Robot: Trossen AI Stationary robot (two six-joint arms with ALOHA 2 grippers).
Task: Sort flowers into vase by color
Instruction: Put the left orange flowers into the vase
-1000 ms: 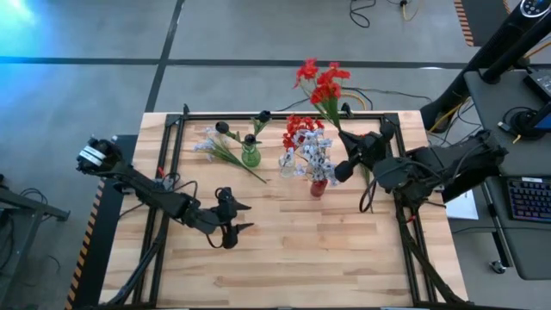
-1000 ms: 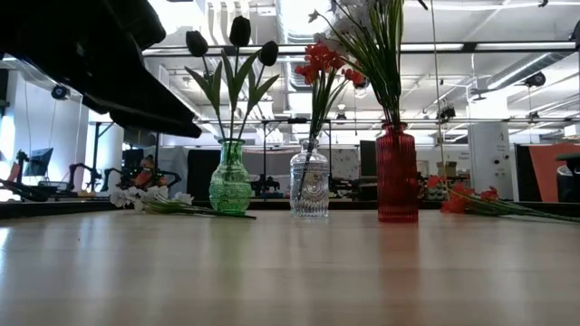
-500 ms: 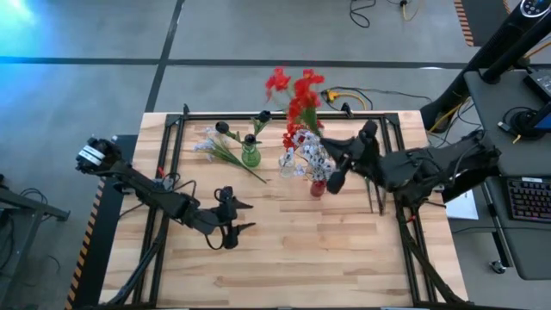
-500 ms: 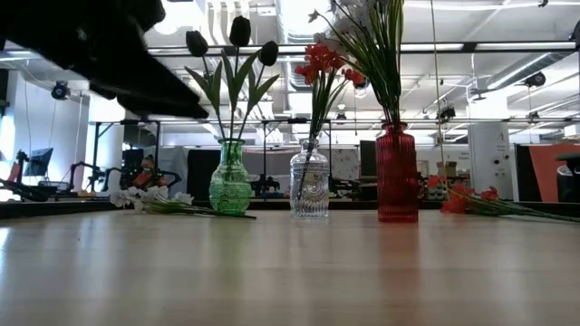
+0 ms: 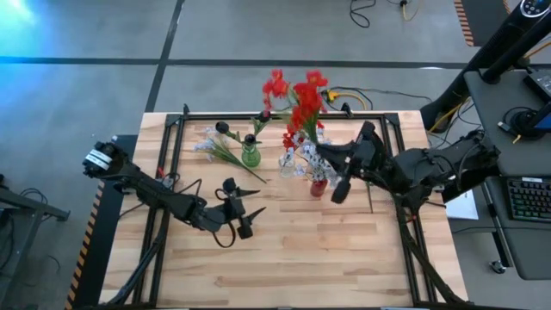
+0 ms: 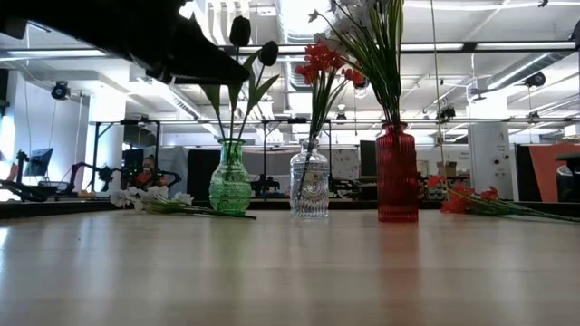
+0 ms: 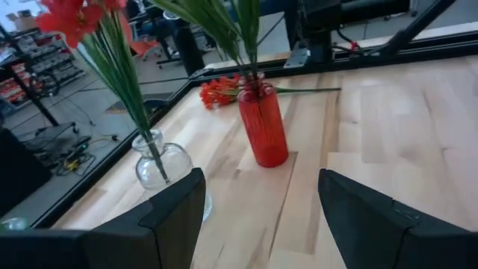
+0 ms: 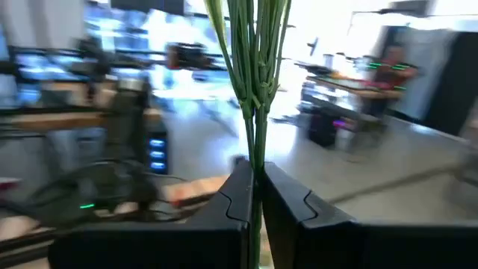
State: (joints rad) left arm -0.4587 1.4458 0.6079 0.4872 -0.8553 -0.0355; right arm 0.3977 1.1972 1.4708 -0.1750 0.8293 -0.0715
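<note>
My right gripper [image 8: 254, 202] is clamped on the green stems of a red spray [image 5: 297, 93], holding it up over the back of the table [image 5: 327, 258] with the blossoms above the clear vase [image 5: 287, 164] and red vase [image 5: 318, 186]. Its stem tail looks clear of both necks, though I can't be sure. My left gripper [image 5: 242, 215] hangs with fingers spread and empty mid-table. A pale spray [image 5: 215, 148] lies beside the green vase [image 5: 250, 156].

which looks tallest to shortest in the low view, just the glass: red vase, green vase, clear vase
1. red vase, tallest.
2. green vase and clear vase, too close in height to rank.
The red vase stands nearest the camera, so distance makes it look taller.
</note>
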